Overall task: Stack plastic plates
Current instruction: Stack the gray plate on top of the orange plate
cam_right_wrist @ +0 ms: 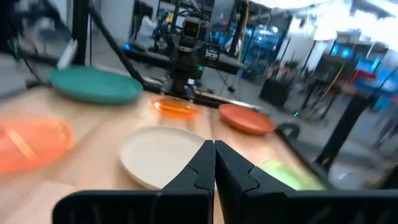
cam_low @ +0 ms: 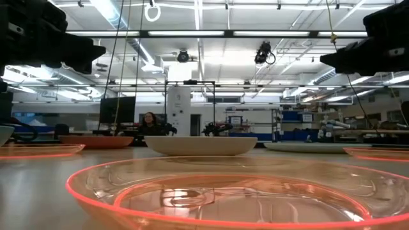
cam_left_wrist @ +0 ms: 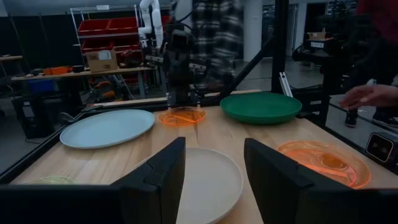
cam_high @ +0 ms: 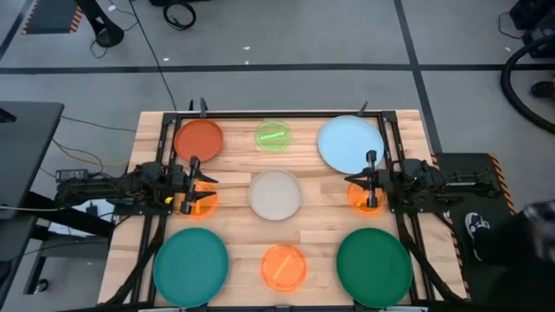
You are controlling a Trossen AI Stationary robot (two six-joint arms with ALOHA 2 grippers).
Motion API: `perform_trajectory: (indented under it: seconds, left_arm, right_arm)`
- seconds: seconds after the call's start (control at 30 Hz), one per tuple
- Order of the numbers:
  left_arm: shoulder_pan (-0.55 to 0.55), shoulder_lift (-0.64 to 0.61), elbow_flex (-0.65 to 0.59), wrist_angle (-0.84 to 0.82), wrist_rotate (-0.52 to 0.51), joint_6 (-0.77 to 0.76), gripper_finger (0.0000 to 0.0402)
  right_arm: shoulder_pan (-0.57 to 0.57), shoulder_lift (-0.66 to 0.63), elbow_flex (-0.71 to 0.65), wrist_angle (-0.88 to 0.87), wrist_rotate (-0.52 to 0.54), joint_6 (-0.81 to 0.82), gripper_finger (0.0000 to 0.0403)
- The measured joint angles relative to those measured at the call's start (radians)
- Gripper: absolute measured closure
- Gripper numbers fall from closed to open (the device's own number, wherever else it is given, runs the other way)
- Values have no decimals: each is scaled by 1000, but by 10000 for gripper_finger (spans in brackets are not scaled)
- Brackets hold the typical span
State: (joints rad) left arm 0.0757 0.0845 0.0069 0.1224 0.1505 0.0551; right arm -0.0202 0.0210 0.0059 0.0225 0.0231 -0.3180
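Overhead arrangement of nine plastic plates on the wooden table [cam_high: 234, 221]; far edge, left to right: red-orange plate [cam_high: 199, 139], small neon-green plate [cam_high: 273, 136], large light-blue plate [cam_high: 350, 144]; centre: beige plate [cam_high: 276, 194], lying alone; near edge: teal plate [cam_high: 191, 263] at the left corner, small translucent orange plate [cam_high: 284, 266] midway, dark green plate [cam_high: 374, 267] at the right corner; two further small orange plates lie at mid-depth, one near the left edge [cam_high: 202, 201] and one near the right edge [cam_high: 362, 198], each partly covered by a gripper; no plate rests on another. Left gripper [cam_high: 193, 185] hangs over the left orange plate, its fingers [cam_left_wrist: 163, 171] spread apart with nothing between them, the beige plate visible through the gap; right gripper [cam_high: 371, 181] hangs over the right orange plate, its fingers [cam_right_wrist: 202, 163] pressed together and holding nothing; a person [cam_low: 149, 122] sits in the room beyond the table.
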Motion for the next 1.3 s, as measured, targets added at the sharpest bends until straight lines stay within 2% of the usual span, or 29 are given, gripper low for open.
perform_trajectory:
  seconds: [0.33, 0.43, 0.57, 0.7, 0.83, 1.0, 1.3]
  left_arm:
    - [0, 0, 0, 0, 0, 0, 230]
    - [0, 0, 0, 0, 0, 0, 230]
    - [0, 0, 0, 0, 0, 0, 230]
    - [0, 0, 0, 0, 0, 0, 230]
    - [0, 0, 0, 0, 0, 0, 230]
    - [0, 0, 0, 0, 0, 0, 230]
    - [0, 0, 0, 0, 0, 0, 230]
  right_arm:
    - [-1, 0, 0, 17, 7, -79, 391]
    - [-1, 0, 0, 115, 8, -152, 391]
    - [-1, 0, 0, 261, -7, -146, 391]
    - [-1, 0, 0, 392, -50, 73, 391]
    - [3, 27, 2, 445, 8, 221, 391]
    - [72, 209, 17, 490, 6, 315, 392]
    - [249, 732, 236, 538, 111, 294, 393]
